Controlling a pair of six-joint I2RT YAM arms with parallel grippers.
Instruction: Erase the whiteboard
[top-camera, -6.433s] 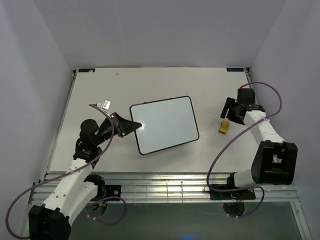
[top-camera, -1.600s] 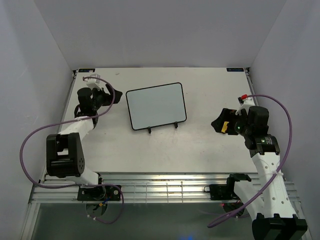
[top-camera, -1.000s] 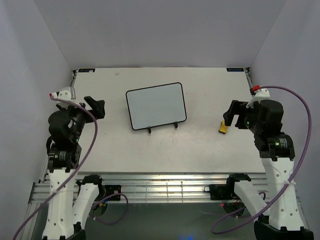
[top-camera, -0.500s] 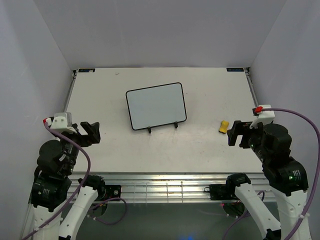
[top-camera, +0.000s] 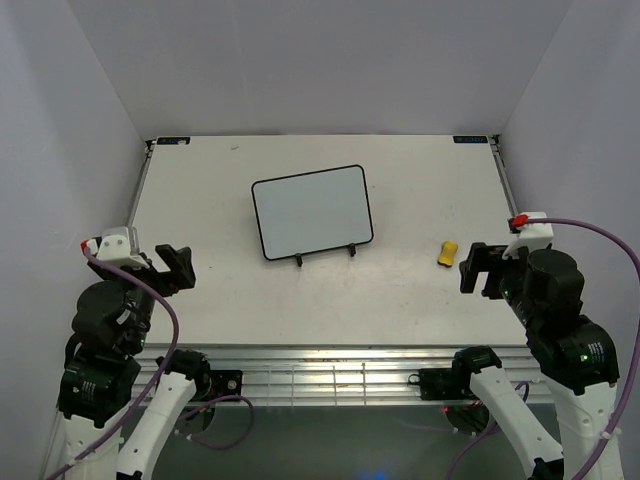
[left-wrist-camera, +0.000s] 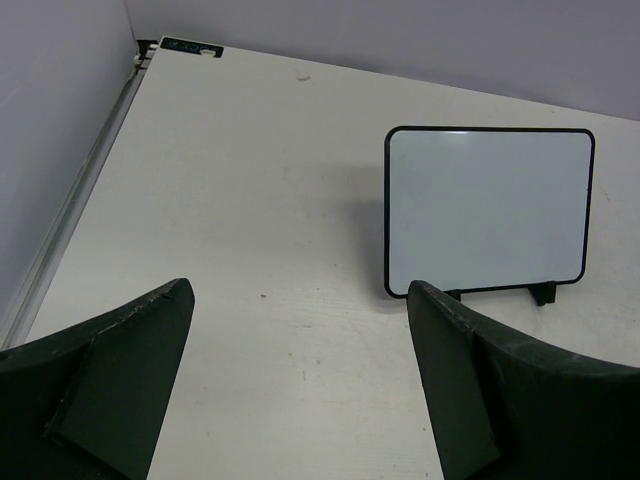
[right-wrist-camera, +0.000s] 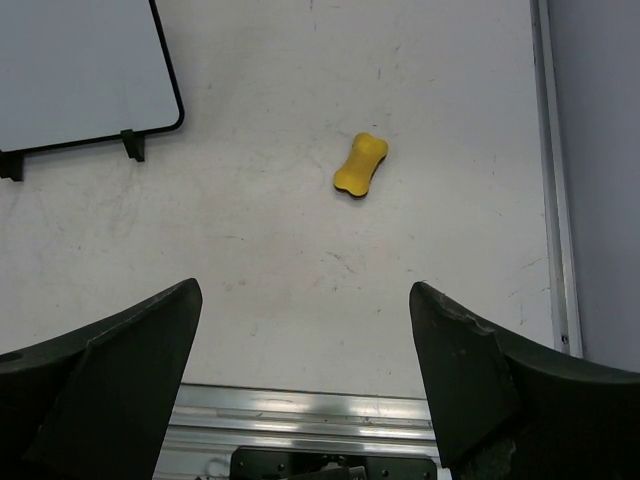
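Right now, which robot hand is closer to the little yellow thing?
Right. The right gripper hovers just right of the yellow eraser; the left gripper is far to its left, past the whiteboard.

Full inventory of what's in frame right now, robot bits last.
whiteboard: 1, white with a thin black frame, wiped blank, propped up at the middle of the table towards the far side
stand: 1, black, under the whiteboard; only its feet show
eraser: 1, yellow, bone-shaped, lying on the table to the right of the whiteboard, touching nothing
table: 1, white, boxed in by pale walls
rail: 1, silver metal, along the near edge
cables: 2, purple, one looping off each arm
left gripper: 1, black, raised over the near-left corner, jaws open, empty
right gripper: 1, black, raised near the eraser, jaws open, empty
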